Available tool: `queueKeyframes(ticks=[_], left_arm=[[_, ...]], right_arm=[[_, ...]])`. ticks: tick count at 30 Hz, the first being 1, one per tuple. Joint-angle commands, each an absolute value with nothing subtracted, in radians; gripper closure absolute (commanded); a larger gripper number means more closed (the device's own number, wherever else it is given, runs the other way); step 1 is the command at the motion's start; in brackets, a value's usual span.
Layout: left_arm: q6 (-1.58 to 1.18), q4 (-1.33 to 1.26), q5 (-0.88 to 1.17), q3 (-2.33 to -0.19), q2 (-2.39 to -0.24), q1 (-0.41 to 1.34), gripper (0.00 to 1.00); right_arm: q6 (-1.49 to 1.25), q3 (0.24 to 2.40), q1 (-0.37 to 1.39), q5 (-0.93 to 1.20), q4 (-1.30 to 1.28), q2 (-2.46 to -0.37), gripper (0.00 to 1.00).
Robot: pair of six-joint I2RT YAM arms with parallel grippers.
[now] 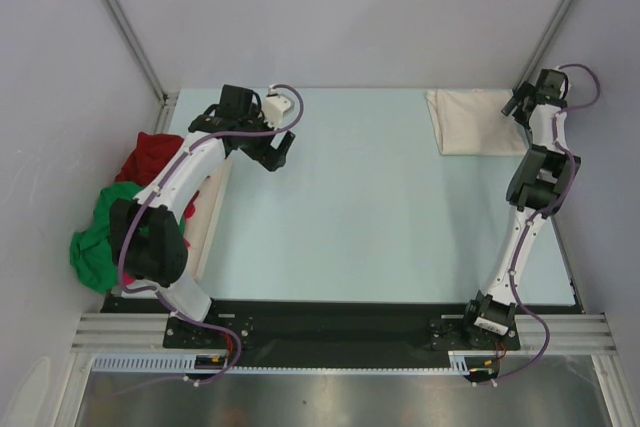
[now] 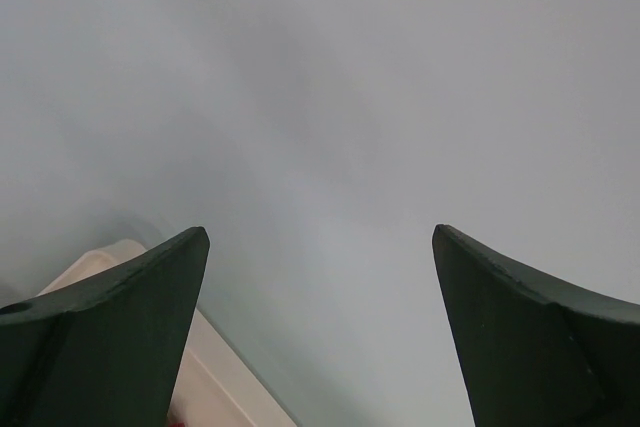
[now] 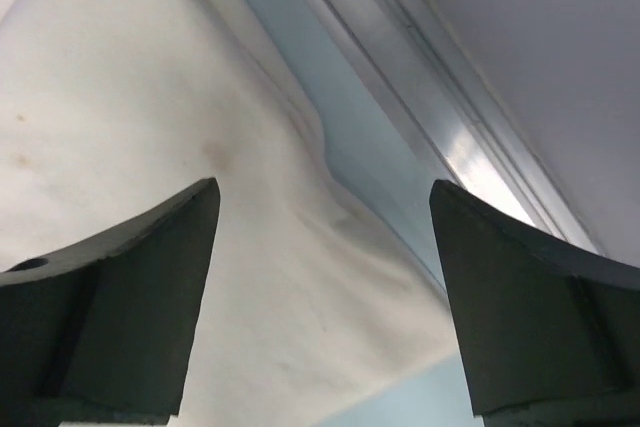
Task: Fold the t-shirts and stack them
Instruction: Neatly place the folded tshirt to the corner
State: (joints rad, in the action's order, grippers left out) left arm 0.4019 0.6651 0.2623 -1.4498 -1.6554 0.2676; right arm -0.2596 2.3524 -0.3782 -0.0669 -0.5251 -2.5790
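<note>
Right pincer [image 3: 325,187] spread, cream t-shirt [image 1: 475,122] lying crosswise

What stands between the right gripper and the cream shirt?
Nothing visible. The right gripper hangs open directly over the cream shirt, near its right edge, with only air between the fingers and the cloth.

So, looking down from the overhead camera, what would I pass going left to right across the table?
green t-shirt → dark red t-shirt → white tray → left gripper, open → cream-white t-shirt → right gripper, open at that shirt's right edge.
</note>
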Motion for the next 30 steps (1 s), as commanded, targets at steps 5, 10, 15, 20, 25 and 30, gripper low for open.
queueKeyframes(ticks=[5, 10, 15, 20, 25, 30], left_arm=[[0.479, 0.703, 0.239, -1.445, -1.516, 0.259, 0.00], [0.476, 0.677, 0.248, -1.309, -1.415, 0.259, 0.00], [0.474, 0.612, 0.252, -1.119, -1.225, 0.258, 0.00], [0.454, 0.531, 0.180, -0.902, -1.082, 0.252, 0.00], [0.379, 0.410, 0.046, -0.699, -0.961, 0.252, 0.00], [0.342, 0.341, 0.008, -0.598, -0.838, 0.252, 0.00]], right_arm=[[-0.279, 2.094, -0.336, -0.230, -0.491, -2.185, 0.06], [-0.318, 1.659, -0.266, -0.206, -0.402, -1.878, 0.04], [-0.377, 1.234, -0.181, -0.153, -0.247, -1.487, 0.04], [-0.440, 0.843, -0.051, -0.112, -0.121, -1.205, 0.04], [-0.436, 0.634, 0.130, -0.129, -0.045, -0.965, 0.04], [-0.428, 0.503, 0.253, -0.216, -0.049, -0.833, 0.04]])
